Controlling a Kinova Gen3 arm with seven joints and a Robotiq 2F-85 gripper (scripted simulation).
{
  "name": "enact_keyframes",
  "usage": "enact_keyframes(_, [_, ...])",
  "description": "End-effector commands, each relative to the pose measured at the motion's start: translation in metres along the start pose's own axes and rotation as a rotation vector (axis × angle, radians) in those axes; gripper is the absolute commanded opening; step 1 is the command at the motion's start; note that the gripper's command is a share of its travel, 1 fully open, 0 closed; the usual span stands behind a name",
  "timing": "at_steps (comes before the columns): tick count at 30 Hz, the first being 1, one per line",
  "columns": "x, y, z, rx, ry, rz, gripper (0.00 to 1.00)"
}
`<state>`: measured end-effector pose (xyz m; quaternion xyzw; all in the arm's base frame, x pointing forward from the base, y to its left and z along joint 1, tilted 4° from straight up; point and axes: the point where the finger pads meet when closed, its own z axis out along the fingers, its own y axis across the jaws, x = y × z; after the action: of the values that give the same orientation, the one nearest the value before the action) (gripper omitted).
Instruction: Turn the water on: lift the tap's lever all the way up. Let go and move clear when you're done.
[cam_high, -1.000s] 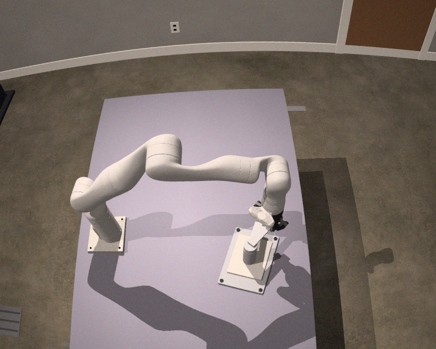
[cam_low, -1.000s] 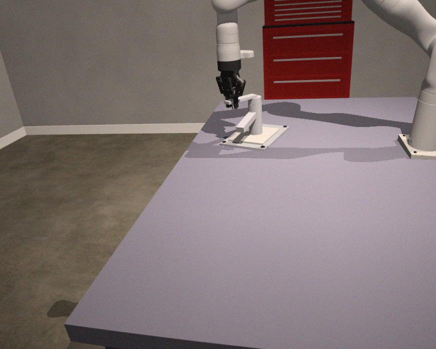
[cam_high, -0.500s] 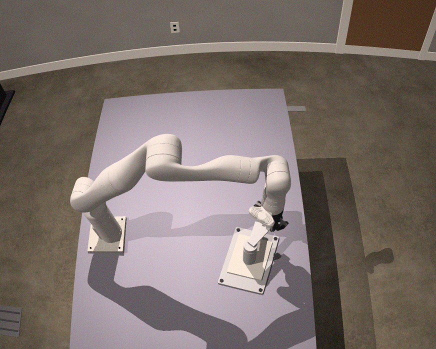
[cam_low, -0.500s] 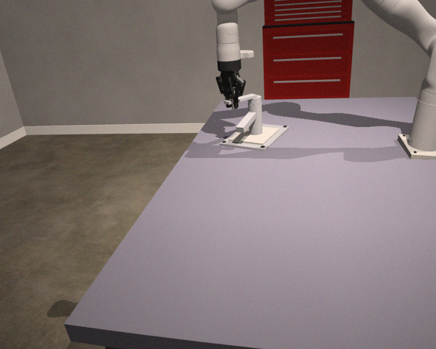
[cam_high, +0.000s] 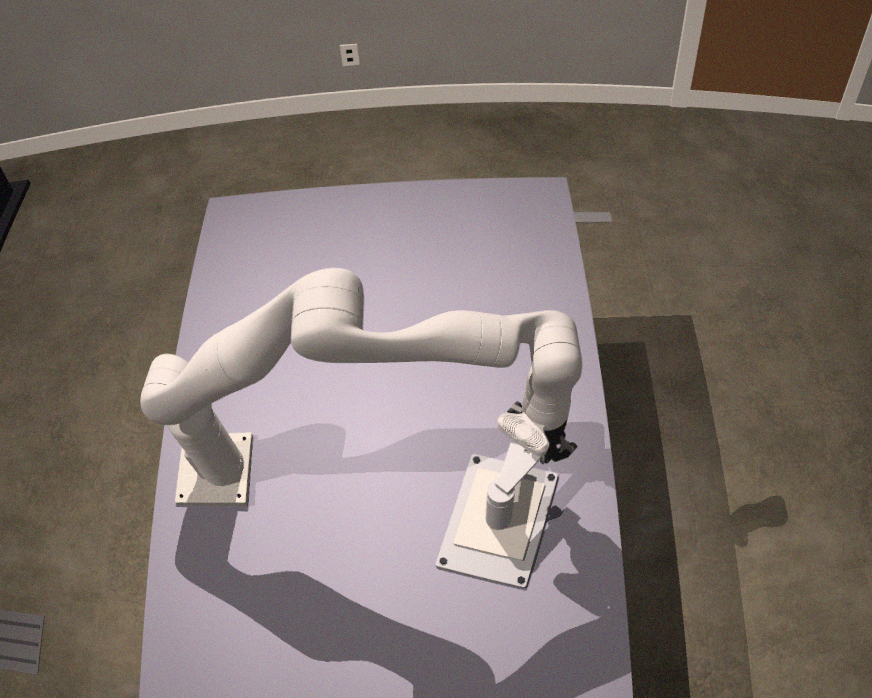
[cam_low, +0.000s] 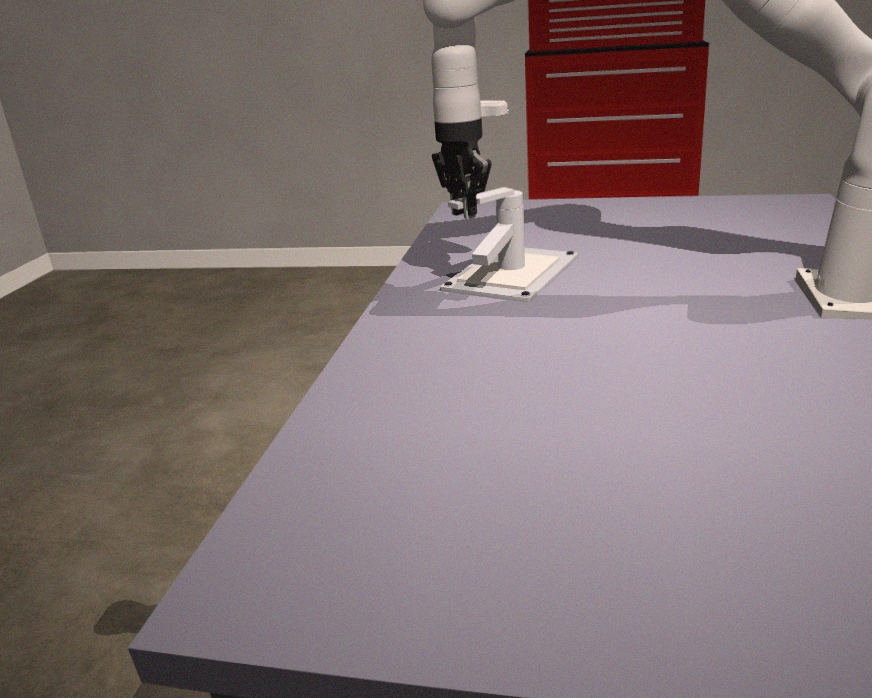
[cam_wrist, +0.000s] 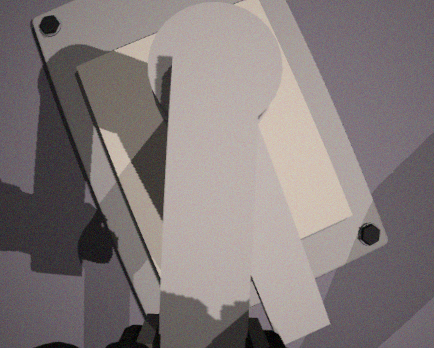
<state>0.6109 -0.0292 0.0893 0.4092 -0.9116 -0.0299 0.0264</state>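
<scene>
The white tap (cam_high: 500, 510) (cam_low: 512, 236) stands on a grey base plate (cam_high: 465, 561) (cam_low: 545, 276) (cam_wrist: 343, 165) near the table's edge. Its flat lever (cam_high: 517, 465) (cam_low: 488, 195) (cam_wrist: 210, 200) sticks out about level from the top of the tap. The spout (cam_low: 485, 251) (cam_wrist: 292, 280) slopes down below it. My gripper (cam_high: 557, 451) (cam_low: 465, 203) (cam_wrist: 205, 334) points straight down and is shut on the lever's free end. In the wrist view only the finger bases show at the bottom edge, either side of the lever.
The arm's base (cam_high: 214, 476) (cam_low: 836, 294) is bolted to the lilac table (cam_high: 378, 232) (cam_low: 545, 473). A red tool chest (cam_low: 618, 109) stands behind the table. The table's edge runs close beside the tap.
</scene>
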Motion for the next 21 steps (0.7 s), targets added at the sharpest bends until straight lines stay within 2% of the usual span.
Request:
enact_keyframes(1, [0.000,0.000,-0.005,0.002,-0.002,0.000,0.10])
enact_keyframes(21, [0.013,0.000,-0.037,0.002,-0.002,0.000,0.10])
